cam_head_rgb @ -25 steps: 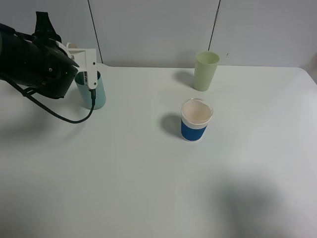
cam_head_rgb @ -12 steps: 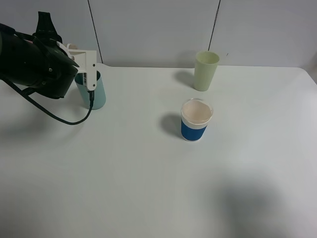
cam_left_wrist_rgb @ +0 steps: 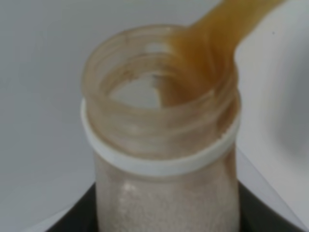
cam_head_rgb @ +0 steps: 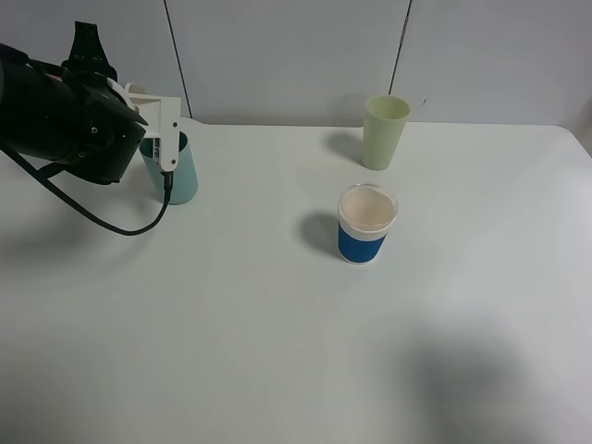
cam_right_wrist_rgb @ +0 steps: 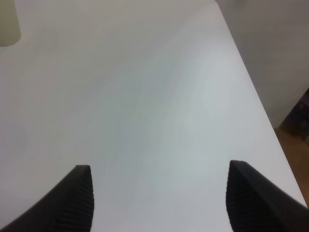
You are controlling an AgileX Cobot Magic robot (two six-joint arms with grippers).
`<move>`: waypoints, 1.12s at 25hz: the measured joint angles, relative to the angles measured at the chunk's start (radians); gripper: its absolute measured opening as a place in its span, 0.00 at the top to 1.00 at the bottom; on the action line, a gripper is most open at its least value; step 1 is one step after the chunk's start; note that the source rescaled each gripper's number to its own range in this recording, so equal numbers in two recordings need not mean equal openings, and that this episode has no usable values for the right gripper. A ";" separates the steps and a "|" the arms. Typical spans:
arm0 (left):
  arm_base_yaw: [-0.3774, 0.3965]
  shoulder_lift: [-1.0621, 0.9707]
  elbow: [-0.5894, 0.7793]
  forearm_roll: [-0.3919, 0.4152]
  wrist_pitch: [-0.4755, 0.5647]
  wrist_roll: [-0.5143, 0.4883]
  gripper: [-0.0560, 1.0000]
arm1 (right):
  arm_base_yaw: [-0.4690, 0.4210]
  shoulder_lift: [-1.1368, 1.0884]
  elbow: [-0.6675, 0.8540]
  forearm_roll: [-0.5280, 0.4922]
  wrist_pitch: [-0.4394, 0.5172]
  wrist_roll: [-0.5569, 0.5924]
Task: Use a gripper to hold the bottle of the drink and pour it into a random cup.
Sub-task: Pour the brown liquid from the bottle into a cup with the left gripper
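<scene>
My left gripper (cam_head_rgb: 155, 118), a white head on a thick black body, hangs tilted over the teal cup (cam_head_rgb: 178, 174) at the table's back left. It is shut on the bottle (cam_left_wrist_rgb: 164, 145), which the gripper mostly hides in the high view. In the left wrist view the bottle's wide neck fills the frame. The brown drink (cam_left_wrist_rgb: 219, 48) runs over its lip and out of the mouth. My right gripper (cam_right_wrist_rgb: 164, 203) is open and empty above bare table near the right edge. It is out of the high view.
A pale yellow-green tumbler (cam_head_rgb: 385, 131) stands at the back, right of centre. A white cup with a blue band (cam_head_rgb: 367, 225) stands mid-table. A black cable (cam_head_rgb: 111, 220) loops under my left gripper. The table's right edge (cam_right_wrist_rgb: 263, 104) shows in the right wrist view.
My left gripper with the bottle is still over the teal cup. The cable loop has drawn in to the left. The cups have not moved.
</scene>
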 joint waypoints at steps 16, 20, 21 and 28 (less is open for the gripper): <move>0.000 0.000 0.000 0.000 0.018 0.001 0.95 | 0.000 0.000 0.000 0.000 0.000 0.000; 0.000 0.000 0.000 0.002 0.028 0.012 0.95 | 0.000 0.000 0.000 0.000 0.000 0.000; 0.000 0.000 0.000 0.002 0.028 0.018 0.95 | 0.000 0.000 0.000 0.000 0.000 0.000; 0.000 0.000 0.000 0.005 0.042 0.038 0.95 | 0.000 0.000 0.000 0.000 0.000 0.000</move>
